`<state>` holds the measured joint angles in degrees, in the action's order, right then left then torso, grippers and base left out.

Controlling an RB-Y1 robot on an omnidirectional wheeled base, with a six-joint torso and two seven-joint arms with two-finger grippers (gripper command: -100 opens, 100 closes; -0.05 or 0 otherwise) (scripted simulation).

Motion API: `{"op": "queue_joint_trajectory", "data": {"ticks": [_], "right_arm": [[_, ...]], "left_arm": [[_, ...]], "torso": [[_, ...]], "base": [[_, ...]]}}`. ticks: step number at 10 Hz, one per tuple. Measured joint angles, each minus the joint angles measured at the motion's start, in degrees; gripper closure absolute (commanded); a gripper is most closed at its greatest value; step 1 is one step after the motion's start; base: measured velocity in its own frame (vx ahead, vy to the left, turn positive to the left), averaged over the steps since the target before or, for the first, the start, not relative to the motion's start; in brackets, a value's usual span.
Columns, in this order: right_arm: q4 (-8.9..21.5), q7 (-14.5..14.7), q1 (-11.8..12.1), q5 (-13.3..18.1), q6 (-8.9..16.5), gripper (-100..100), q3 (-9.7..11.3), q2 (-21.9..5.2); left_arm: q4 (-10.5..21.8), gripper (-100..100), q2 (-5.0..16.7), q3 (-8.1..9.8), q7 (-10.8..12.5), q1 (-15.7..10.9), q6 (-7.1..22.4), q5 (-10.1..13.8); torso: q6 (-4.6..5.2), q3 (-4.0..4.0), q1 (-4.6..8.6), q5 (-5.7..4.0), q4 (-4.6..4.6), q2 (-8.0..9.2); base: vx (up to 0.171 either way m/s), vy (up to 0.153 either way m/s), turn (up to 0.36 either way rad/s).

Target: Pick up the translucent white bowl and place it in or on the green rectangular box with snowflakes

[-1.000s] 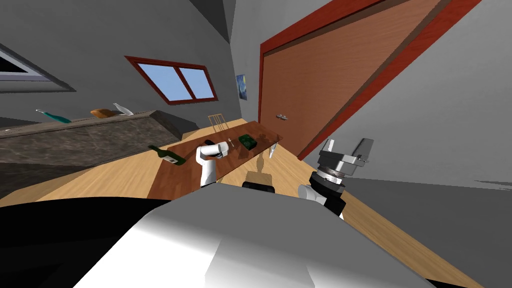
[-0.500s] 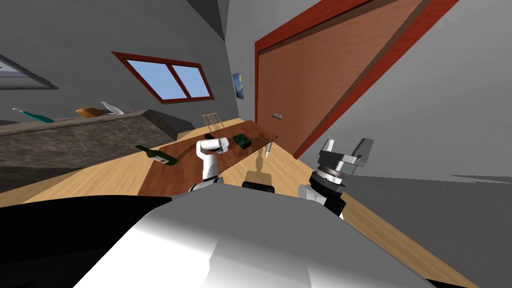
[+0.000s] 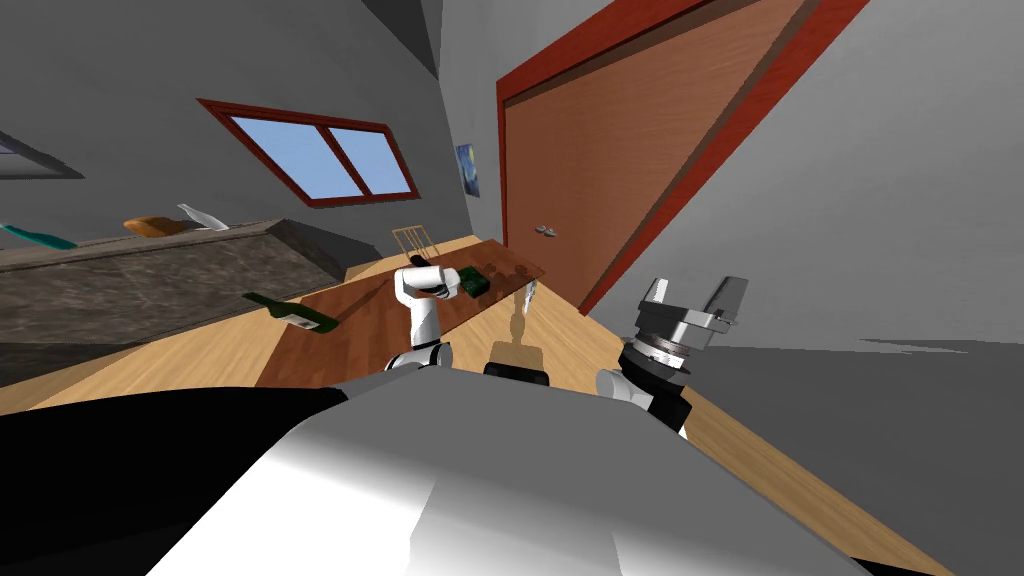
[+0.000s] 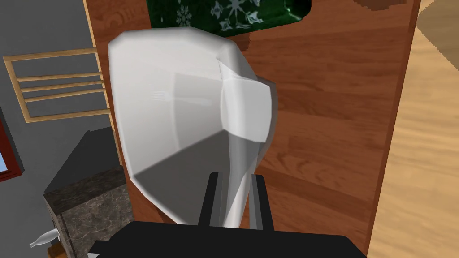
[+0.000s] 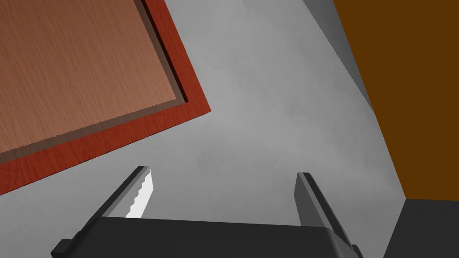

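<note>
Close by my right side, the right jaws stand spread and raised. Out over the brown wooden surface (image 4: 331, 134), the left jaws pinch the wall of the white bowl (image 4: 175, 107), held above the wood. Just beyond the bowl lies the green snowflake box (image 4: 201, 13), resting on that surface toward its far end

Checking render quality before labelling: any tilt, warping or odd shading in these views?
Head view: wide lens rolls everything; door and window slant. Left wrist view: white bowl, pinched by the left gripper, shows flat facets, one darker. Right wrist view: open right gripper, one finger with a jagged lit edge.
</note>
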<state>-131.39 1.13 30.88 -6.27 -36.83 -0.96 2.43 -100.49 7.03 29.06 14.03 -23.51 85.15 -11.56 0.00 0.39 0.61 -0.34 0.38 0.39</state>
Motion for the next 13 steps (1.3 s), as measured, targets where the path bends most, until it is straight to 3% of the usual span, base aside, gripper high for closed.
{"op": "queue_joint_trajectory", "data": {"ticks": [4,7,10,13], "right_arm": [[0.0,0.0,0.0,0.0,0.0,0,0.0,0.0],[0.0,0.0,0.01,0.0,0.0,0,-0.01,-0.01],[0.0,0.0,0.02,0.0,0.0,0,-0.02,-0.02],[0.0,0.0,0.02,0.0,0.0,0,-0.03,-0.03]], "left_arm": [[-0.03,100,0.58,0.7,-0.71,-5.74,4.28,-1.22],[0.04,100,0.67,1.04,-1.13,-9.16,7.09,-2.06],[0.84,100,0.98,1.21,-1.08,-11.92,10.05,-2.47],[1.27,100,1.85,1.32,-0.44,-12.49,12.66,-2.01]], "torso": [[-0.01,0.05,0.11,-0.08,0.06,0.03],[-0.07,0.09,-0.13,-0.09,0.13,0.03],[-0.15,-0.14,-0.72,0.02,0.06,-0.38],[-0.24,-0.08,-1.11,0.1,0.1,-0.29]], "base": [[0.027,-0.176,-0.029],[0.078,-0.105,-0.007],[0.177,0.024,0.029],[0.174,0.095,0.039]]}}
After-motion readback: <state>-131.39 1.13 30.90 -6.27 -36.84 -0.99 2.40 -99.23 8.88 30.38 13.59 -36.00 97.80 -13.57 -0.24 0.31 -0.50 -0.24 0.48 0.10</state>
